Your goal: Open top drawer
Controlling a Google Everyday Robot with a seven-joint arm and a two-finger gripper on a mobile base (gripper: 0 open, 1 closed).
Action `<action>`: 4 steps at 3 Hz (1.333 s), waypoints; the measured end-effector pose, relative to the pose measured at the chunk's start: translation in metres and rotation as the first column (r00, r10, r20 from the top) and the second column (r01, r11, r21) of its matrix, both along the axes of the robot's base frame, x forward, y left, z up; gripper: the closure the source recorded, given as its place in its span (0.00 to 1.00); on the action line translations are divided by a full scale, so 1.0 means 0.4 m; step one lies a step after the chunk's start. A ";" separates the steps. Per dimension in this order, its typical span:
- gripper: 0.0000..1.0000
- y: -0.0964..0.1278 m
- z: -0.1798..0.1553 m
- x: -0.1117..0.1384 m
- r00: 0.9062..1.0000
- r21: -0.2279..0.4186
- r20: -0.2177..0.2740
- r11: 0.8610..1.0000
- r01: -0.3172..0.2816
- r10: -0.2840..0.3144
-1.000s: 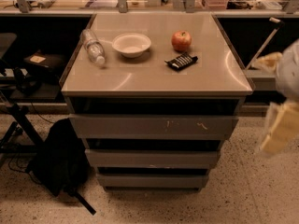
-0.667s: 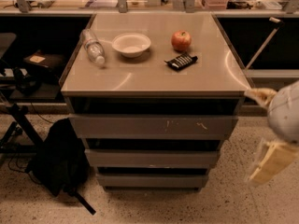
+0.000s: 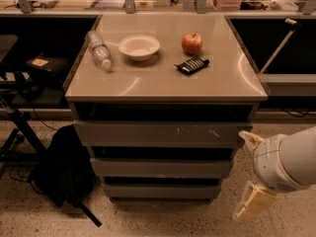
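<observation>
The top drawer (image 3: 148,133) is the widest grey front of the cabinet, just under the tabletop, with pale scuffs right of centre and a dark gap above it. Two narrower drawer fronts (image 3: 160,168) sit below it. My gripper (image 3: 248,176) hangs at the lower right on a white arm, beside the right end of the top drawer. It is open: one cream finger (image 3: 250,139) is close to the drawer's right corner and the other (image 3: 254,204) is lower down, with nothing between them.
On the tabletop (image 3: 148,83) lie a plastic bottle (image 3: 98,49), a white bowl (image 3: 139,47), a red apple (image 3: 191,43) and a dark snack bag (image 3: 191,64). A black backpack (image 3: 63,166) rests on the floor to the left, with a stand's legs (image 3: 19,127) beside it.
My gripper has come down and to the left, from beside the tabletop's right edge to the level of the drawers. The drawers and the tabletop objects have not moved.
</observation>
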State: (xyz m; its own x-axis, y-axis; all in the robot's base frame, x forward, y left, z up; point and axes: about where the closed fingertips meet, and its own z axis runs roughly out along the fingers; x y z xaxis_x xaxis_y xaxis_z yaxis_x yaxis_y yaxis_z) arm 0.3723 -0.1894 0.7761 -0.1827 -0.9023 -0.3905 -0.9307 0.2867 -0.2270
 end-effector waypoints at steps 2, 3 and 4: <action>0.00 0.062 -0.028 0.133 0.977 0.082 0.212 0.996 -0.040 0.022; 0.00 0.144 -0.013 0.273 0.932 0.109 0.357 0.988 -0.112 0.066; 0.00 0.141 -0.007 0.285 0.926 0.109 0.374 0.989 -0.100 0.052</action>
